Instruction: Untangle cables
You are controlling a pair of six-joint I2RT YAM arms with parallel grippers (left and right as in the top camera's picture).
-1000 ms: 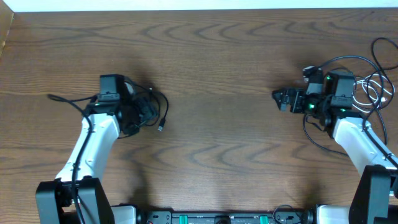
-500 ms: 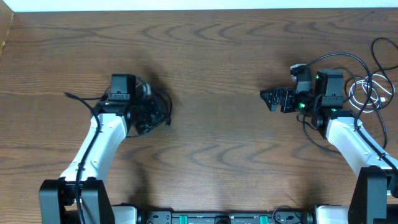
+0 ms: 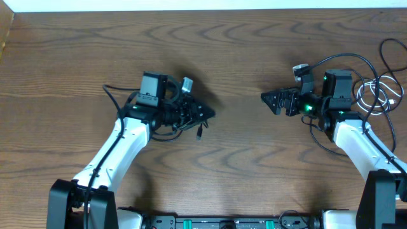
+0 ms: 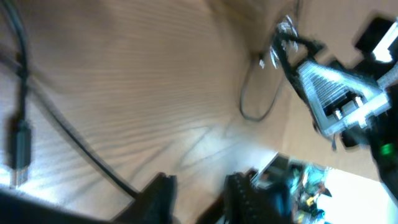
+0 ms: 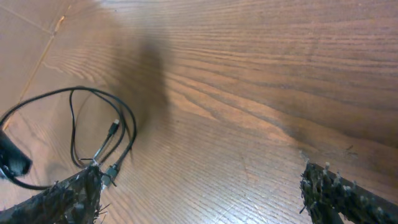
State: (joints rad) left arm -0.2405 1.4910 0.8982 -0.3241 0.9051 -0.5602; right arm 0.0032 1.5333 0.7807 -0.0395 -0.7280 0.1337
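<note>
A black cable (image 3: pixel 166 130) lies bunched around my left gripper (image 3: pixel 202 113) left of the table's middle, its plug (image 3: pixel 199 135) just in front and its tail (image 3: pixel 109 93) trailing left. In the left wrist view the blurred fingers (image 4: pixel 158 190) stand a little apart with bare wood between them, and the black cable (image 4: pixel 74 146) runs past the left finger's outer side. My right gripper (image 3: pixel 268 100) hangs wide open at mid-right, nothing between its fingertips (image 5: pixel 202 199). Behind it lie a coiled white cable (image 3: pixel 376 95) and a looped black cable (image 3: pixel 356 59).
The table (image 3: pixel 241 38) is brown wood with a pale strip along its far edge. My right arm's body (image 3: pixel 362 143) runs along the right side, over part of the cable heap. Another black cord (image 3: pixel 394 54) reaches the right edge.
My left gripper has swept right, dragging the black cable bunch with it, and its fingers now stand parted. The right gripper has shifted a little left, still wide open.
</note>
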